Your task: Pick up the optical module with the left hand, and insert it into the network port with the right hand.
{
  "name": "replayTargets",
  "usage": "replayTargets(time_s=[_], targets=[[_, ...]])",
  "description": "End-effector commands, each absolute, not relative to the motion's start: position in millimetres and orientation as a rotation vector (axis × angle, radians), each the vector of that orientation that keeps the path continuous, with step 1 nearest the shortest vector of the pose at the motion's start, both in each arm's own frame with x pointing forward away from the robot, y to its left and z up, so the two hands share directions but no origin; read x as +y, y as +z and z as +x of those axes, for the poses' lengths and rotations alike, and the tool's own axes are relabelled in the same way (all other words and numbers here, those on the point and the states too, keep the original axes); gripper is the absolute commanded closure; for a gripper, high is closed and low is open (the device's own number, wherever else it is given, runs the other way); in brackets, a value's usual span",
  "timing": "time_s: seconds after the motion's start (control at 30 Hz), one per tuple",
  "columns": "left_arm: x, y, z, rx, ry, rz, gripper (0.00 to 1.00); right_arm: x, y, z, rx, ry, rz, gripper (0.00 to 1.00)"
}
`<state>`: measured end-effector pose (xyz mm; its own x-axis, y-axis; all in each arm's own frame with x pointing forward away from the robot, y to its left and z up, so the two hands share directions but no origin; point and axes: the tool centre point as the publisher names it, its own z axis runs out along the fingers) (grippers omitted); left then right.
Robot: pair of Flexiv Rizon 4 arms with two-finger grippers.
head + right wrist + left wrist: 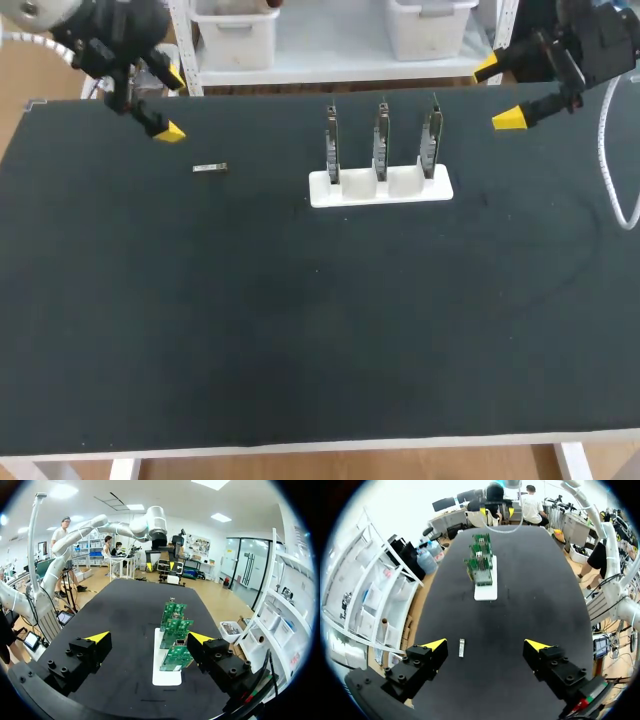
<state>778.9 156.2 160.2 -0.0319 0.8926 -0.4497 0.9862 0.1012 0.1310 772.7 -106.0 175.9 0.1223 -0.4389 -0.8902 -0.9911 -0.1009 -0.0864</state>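
Module (209, 168) lay flat on the black table (300, 330), towards the far-left corner, on its own and well apart from the rest. Nothing touched it.

Left gripper (171, 103) hung over the far-left corner, near the module but clear of it. Its fingers were spread wide w/ nothing between them. In the left wrist view the module sat on the table below the gap between the two yellow tips, much closer to one finger than the other, and neither finger was on it.

White holder (380, 187) sat at the middle of the table's far edge, approx. halfway between the two arms. Three green boards (381, 140) stood upright in it, side by side in a row, w/ gaps between them. Metal parts showed on the boards in the left wrist view. Which of these was the port I couldn't tell from where things stood.

Right gripper (498, 93) hung over the far-right part of the table, off to the side of the holder and apart from it. Its fingers were also wide open and held nothing. In the right wrist view the holder and boards lay just ahead of that gripper, nearer one finger, w/ the closest board partly hidden behind that finger's black body.
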Motion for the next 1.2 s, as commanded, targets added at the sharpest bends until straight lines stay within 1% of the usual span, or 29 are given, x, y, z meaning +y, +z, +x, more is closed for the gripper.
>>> replayTargets(time_s=[0.03,0.33,0.43,0.97,1.2], targets=[[150,136,794,2.009,-0.392,1.866,0.00,-106,176,772,1.413,0.930,-1.651,0.00],[154,104,790,2.077,-0.438,1.839,0.00,-106,176,772,1.413,0.930,-1.651,0.00],[155,108,788,2.068,-0.547,1.820,0.00,-106,176,772,1.413,0.930,-1.651,0.00],[155,108,788,2.068,-0.547,1.820,0.00,-106,176,772,1.413,0.930,-1.651,0.00],[165,123,820,2.086,-0.415,1.935,0.00,-106,176,772,1.413,0.930,-1.651,0.00]])
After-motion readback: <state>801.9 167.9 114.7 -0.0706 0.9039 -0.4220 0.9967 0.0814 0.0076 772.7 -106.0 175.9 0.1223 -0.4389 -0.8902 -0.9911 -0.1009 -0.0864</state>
